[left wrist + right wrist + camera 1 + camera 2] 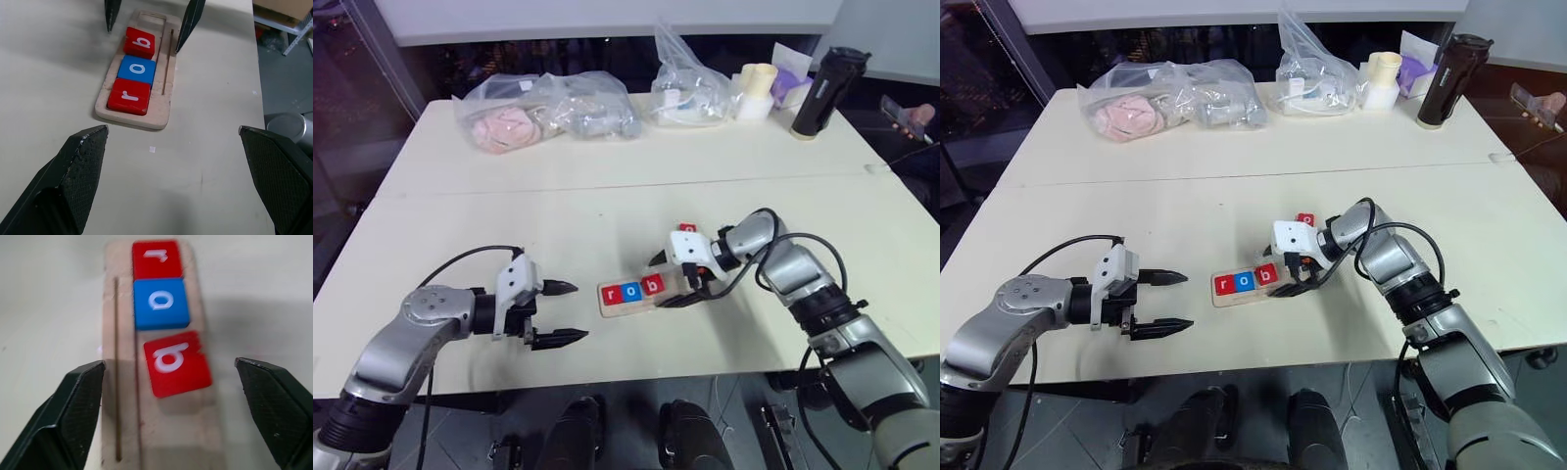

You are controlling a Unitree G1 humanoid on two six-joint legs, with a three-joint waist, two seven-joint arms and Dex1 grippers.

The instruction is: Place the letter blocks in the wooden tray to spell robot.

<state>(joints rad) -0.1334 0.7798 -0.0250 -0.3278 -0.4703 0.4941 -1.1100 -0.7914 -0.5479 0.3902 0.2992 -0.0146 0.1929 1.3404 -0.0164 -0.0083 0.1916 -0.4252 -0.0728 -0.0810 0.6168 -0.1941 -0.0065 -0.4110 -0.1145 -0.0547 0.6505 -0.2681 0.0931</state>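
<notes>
The wooden tray (pixel 628 297) lies mid-worktop holding the r, o, b blocks (pixel 138 69), the b crooked, with the right gripper (pixel 171 416) released over it and the left gripper (pixel 558 313) released at 9 o'clock.

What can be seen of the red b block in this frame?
The red b block is a small square tile with rounded corners and a glossy, painted-looking face bearing a white lowercase b. It lies tilted in the wooden tray, third after the red r block and the blue o block, but skewed, not squared up with them. The right hand hangs open above it, fingers on either side, not touching.
</notes>
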